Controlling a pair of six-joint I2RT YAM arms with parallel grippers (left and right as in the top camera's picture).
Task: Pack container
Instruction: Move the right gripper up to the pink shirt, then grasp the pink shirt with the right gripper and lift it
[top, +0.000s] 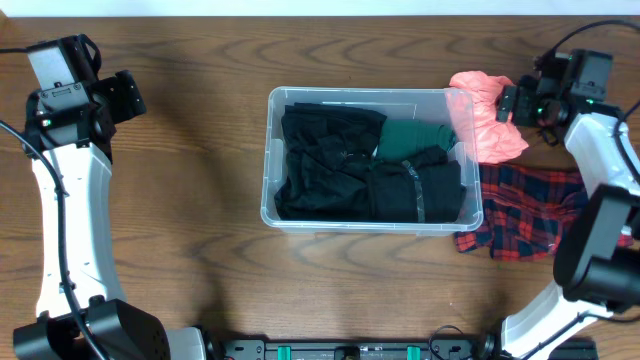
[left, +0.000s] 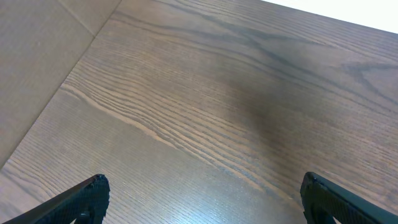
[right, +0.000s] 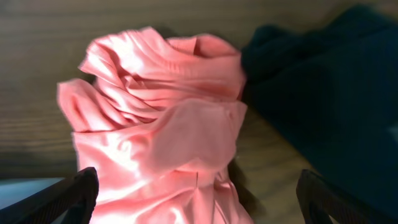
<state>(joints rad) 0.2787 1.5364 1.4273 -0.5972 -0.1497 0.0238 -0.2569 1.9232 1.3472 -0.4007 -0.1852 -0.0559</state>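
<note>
Clear rectangular plastic container (top: 268, 170) is sitting at the middle of the wooden tabletop (top: 200, 60), with both arms hanging back toward the far corners.

Crumpled black garments (top: 330, 165) and a folded dark green garment (top: 415, 138) are filling the container. The right gripper (top: 510, 103) is hovering near the far right corner, its fingers spread wide on either side of a crumpled salmon-pink satin cloth (right: 161, 124) that is touching the container's far right corner. A red-and-black plaid cloth (top: 525, 210) is lying by the right edge, just beside the container. The left gripper (left: 205, 199) is hanging wide open over bare wood near the far left corner.
</note>
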